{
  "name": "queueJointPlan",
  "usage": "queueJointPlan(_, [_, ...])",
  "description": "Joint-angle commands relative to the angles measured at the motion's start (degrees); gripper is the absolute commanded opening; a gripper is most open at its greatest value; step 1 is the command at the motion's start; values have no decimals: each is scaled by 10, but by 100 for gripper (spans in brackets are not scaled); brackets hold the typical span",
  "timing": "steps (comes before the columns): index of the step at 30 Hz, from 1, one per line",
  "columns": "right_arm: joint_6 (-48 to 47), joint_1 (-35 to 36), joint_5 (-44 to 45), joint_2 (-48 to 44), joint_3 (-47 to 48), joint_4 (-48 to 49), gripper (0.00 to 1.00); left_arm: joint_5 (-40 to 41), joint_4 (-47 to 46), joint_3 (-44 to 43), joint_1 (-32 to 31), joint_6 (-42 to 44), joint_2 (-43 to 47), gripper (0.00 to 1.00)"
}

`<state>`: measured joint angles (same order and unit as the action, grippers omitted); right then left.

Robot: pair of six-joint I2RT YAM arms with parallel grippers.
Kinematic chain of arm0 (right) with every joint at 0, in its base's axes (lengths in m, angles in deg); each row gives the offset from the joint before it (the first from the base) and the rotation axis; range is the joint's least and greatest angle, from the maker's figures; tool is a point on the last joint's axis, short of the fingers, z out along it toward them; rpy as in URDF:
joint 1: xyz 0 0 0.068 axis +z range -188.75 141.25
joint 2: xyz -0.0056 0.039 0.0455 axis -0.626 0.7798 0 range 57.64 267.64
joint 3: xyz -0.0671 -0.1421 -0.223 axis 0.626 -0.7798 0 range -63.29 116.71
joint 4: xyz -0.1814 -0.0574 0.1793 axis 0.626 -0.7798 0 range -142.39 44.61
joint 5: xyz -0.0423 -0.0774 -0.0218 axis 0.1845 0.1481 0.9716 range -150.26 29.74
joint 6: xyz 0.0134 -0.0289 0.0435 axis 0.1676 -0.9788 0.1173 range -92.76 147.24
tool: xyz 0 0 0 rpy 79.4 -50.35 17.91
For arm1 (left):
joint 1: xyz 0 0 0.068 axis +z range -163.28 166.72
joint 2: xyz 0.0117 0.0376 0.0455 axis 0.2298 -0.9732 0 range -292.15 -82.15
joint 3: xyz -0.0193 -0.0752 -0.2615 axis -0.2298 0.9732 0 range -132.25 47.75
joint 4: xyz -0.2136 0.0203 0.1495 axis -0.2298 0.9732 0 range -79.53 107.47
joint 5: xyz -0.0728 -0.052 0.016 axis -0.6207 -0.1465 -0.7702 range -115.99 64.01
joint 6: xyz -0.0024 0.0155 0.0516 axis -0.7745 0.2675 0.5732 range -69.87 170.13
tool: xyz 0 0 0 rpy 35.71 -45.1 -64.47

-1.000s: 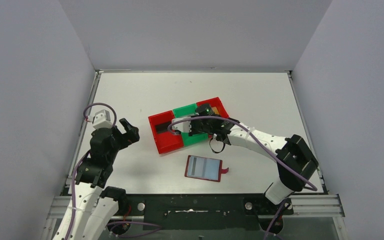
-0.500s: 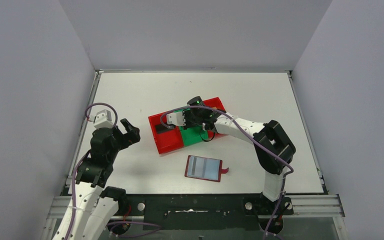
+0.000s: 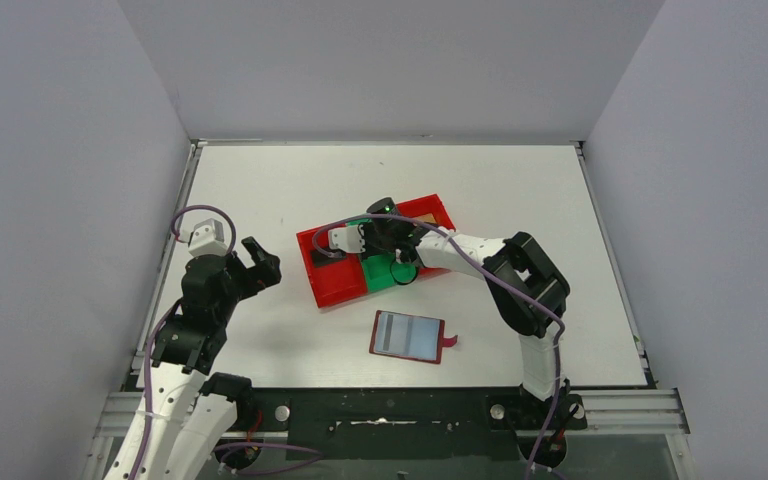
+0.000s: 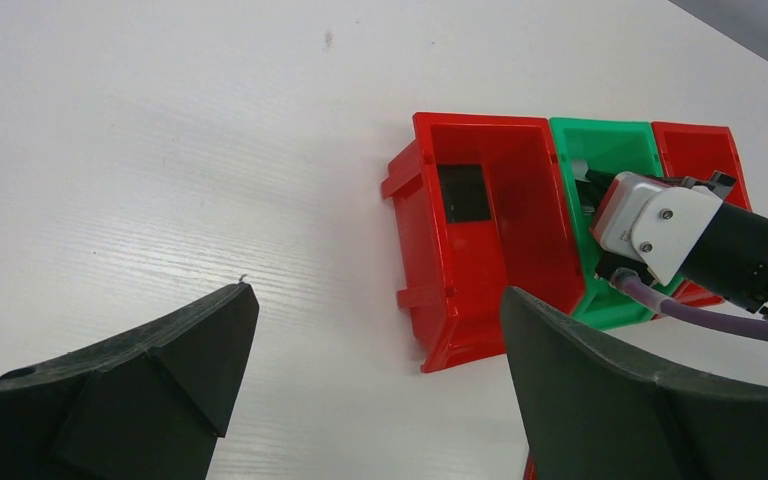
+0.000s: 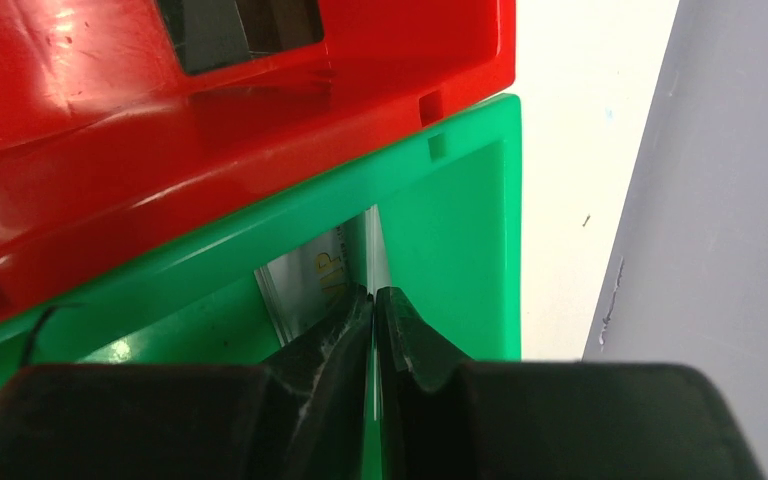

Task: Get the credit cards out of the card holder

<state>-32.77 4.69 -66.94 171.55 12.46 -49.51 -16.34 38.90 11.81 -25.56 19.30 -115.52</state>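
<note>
White table (image 3: 260,180). Card holder (image 3: 407,336): open, flat, near front edge. Silver-grey card (image 5: 310,280): in green bin (image 5: 460,200), printing illegible, pinched by nearly closed right gripper (image 5: 374,295), shifted leftward since earlier. Left gripper (image 4: 375,300): wide apart, empty.

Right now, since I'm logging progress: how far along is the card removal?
Done: a black card lies in a red bin. In hand: the right gripper pinches a thin card at the green bin. Left: the open card holder; whether cards remain inside is unclear.
</note>
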Motion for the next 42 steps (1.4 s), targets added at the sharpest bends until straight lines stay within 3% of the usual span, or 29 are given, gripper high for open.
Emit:
queueJointPlan(1, [-4, -2, 16, -4, 24, 43, 13, -8, -35, 0, 2, 8, 1, 94])
queueJointPlan(10, [9, -4, -11, -11, 16, 21, 18, -3, -35, 1, 3, 5, 4, 94])
queueJointPlan(16, [11, -8, -33, -24, 16, 5, 31, -3, -35, 1, 2, 5, 2, 94])
queueJointPlan(24, [20, -16, -33, -22, 25, -16, 34, -1, -33, 1, 2, 5, 1, 94])
queueJointPlan(42, [142, -20, -20, -27, 19, 25, 43, -9, -35, 3, 2, 6, -9, 94])
